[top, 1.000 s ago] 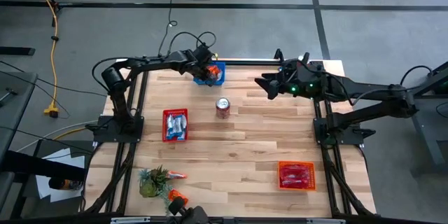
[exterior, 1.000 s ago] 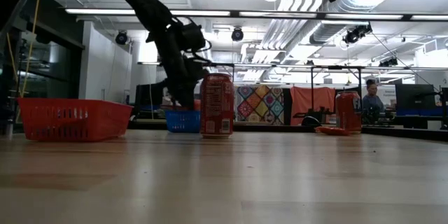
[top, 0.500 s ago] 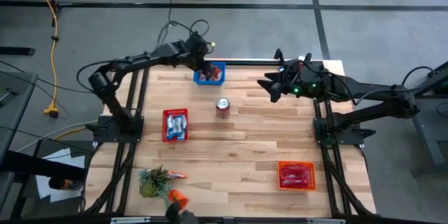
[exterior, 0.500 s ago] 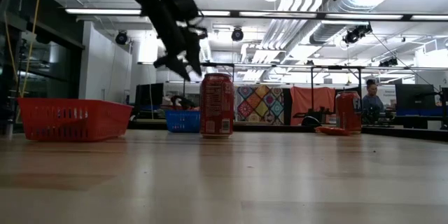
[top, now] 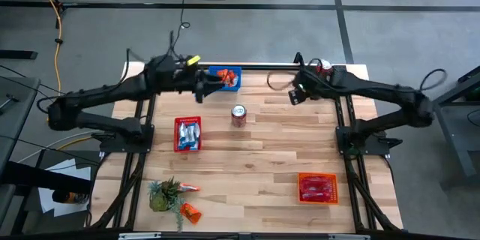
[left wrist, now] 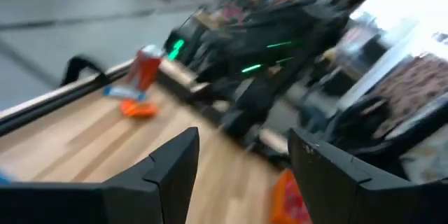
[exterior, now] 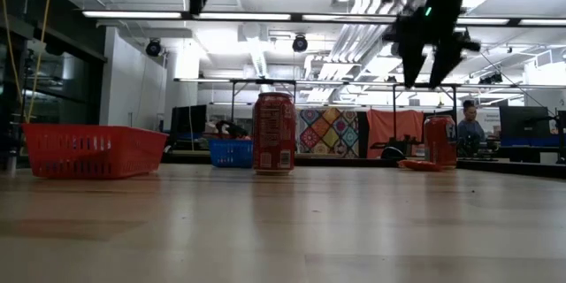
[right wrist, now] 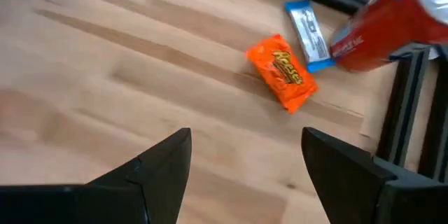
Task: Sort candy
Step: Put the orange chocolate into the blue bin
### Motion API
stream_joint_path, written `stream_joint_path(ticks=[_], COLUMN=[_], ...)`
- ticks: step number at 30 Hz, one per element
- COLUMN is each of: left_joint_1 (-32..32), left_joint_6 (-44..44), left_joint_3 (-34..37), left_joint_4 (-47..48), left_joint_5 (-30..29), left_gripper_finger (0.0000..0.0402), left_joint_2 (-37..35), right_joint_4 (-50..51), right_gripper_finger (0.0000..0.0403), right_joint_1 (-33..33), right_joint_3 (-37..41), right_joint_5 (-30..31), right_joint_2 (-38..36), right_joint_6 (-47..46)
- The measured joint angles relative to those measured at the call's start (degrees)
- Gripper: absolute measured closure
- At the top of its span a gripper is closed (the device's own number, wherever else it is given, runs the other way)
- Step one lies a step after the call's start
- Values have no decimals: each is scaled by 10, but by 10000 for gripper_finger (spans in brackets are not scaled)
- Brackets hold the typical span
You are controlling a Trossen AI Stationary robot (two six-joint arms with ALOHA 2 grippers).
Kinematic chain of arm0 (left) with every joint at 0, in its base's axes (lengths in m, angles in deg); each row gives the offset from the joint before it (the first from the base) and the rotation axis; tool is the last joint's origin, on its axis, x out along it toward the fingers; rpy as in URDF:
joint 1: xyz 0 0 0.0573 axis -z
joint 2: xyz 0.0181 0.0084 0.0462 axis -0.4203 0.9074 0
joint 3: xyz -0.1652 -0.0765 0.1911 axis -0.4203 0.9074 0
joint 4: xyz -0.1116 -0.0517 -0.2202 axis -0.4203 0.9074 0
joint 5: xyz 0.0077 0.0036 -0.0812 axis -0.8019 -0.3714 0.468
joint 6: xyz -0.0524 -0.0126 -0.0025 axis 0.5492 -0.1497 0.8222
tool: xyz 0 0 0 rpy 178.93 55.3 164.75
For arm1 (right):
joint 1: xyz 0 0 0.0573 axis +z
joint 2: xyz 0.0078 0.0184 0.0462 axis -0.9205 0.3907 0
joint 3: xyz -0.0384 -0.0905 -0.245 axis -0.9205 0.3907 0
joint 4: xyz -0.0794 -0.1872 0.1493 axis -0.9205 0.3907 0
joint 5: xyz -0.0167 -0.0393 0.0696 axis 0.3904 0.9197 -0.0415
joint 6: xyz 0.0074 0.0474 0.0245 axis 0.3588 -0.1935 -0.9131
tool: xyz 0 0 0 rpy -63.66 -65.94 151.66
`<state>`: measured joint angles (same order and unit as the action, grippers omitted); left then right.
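Note:
My left gripper (top: pixel 210 85) hangs open high over the table, just left of the blue basket (top: pixel 229 77), which holds orange candy; its fingers (left wrist: pixel 168 171) hold nothing. My right gripper (top: pixel 294 94) is open above the far right part of the table, fingers pointing down (exterior: pixel 427 62). In the right wrist view an orange candy packet (right wrist: pixel 283 73) and a blue-and-white packet (right wrist: pixel 306 26) lie flat on the wood beside a red can (right wrist: pixel 388 21). More candy lies loose by the plant (top: pixel 163 195) at the near left.
A red can (top: pixel 238 115) stands mid-table. A red basket (top: pixel 187 133) with blue-and-white packets sits at the left. An orange basket (top: pixel 317 187) with pink-red packets sits at the near right. A person (exterior: pixel 469 126) stands in the room beyond.
My left gripper has opened, risen out of the blue basket and drawn back a little toward the table's left, ending high above the table. My right gripper has come down from high up and tipped its fingers downward near the far right corner.

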<state>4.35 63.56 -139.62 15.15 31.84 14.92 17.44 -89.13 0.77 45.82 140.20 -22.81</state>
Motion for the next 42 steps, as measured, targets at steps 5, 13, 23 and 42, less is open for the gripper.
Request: stream_joint_path(ticks=[5,13,23,42], left_joint_1=[40,72,79,77], left_joint_6=[24,11,14,-44], left_joint_3=[36,36,36,36], left_joint_4=[-46,-52,-52,-77], left_joint_5=[-44,-71,-85,-85], left_gripper_finger=[195,195,195,195], left_joint_2=[-57,-97,-103,-140], right_joint_4=[-39,-96,-136,-94], right_gripper_finger=[137,137,167,397], right_joint_1=[-110,-201,-238,-116], right_joint_3=[0,0,0,1], right_joint_5=[-34,-83,-110,-132], right_joint_2=[112,231,304,104], right_joint_6=[99,212,228,236])
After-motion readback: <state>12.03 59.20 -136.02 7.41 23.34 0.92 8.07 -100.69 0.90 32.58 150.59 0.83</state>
